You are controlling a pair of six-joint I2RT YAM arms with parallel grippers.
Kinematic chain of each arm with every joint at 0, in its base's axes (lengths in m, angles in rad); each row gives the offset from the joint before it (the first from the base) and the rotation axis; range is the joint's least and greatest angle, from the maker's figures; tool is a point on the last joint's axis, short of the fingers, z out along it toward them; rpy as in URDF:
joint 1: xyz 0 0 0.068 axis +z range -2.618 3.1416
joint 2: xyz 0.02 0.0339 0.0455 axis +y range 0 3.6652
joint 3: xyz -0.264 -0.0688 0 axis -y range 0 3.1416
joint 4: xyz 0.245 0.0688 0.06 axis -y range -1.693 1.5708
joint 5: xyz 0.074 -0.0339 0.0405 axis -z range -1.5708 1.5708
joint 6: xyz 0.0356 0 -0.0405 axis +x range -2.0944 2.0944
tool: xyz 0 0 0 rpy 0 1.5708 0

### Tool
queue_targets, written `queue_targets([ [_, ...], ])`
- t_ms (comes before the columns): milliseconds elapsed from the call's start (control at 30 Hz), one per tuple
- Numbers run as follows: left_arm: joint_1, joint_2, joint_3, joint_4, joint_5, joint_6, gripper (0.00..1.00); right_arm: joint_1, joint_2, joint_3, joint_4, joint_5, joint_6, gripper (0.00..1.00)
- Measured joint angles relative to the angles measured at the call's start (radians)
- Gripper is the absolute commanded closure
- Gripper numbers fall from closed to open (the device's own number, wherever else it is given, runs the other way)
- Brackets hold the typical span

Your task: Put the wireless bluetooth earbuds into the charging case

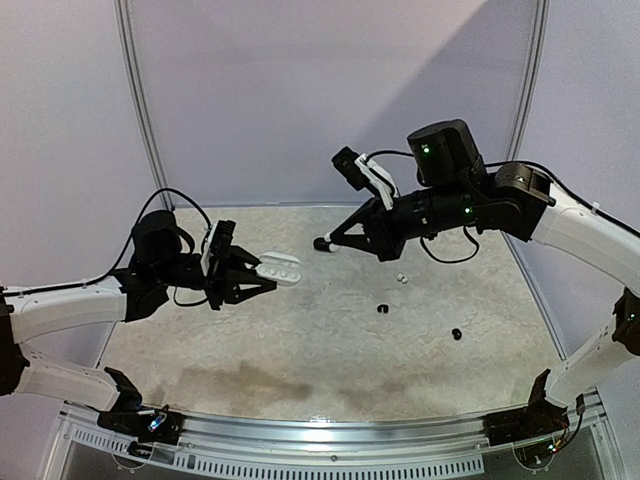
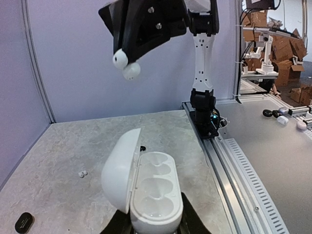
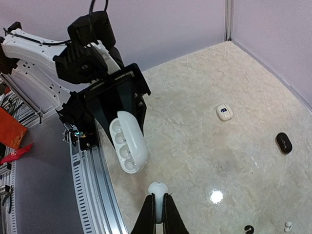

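Note:
My left gripper is shut on the base of a white oval charging case and holds it above the table. In the left wrist view the case is open, with its lid up at the left and its moulded wells empty. My right gripper is shut on a white earbud, in the air a little right of the case. From the left wrist view, that earbud hangs above and beyond the case.
On the table lie a white earbud and two black earbuds. The right wrist view shows a small white case and a black oval case farther off. The metal rail runs along the near edge.

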Motion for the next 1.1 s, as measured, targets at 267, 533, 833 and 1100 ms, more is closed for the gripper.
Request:
queue_targets([
  [267,-0.013,-0.010,0.000,-0.028,0.017,0.015,1.00,0.136,0.103,0.227,-0.020,0.032,-0.166,1.00],
  [533,-0.024,-0.010,0.006,-0.124,0.025,0.053,1.00,0.212,0.306,0.420,-0.193,0.087,-0.352,1.00],
  [833,-0.040,-0.012,0.015,-0.174,0.018,0.089,1.00,0.223,0.347,0.443,-0.274,0.127,-0.455,1.00],
  [1100,-0.049,-0.012,0.017,-0.183,0.001,0.110,1.00,0.224,0.390,0.454,-0.279,0.151,-0.505,1.00],
])
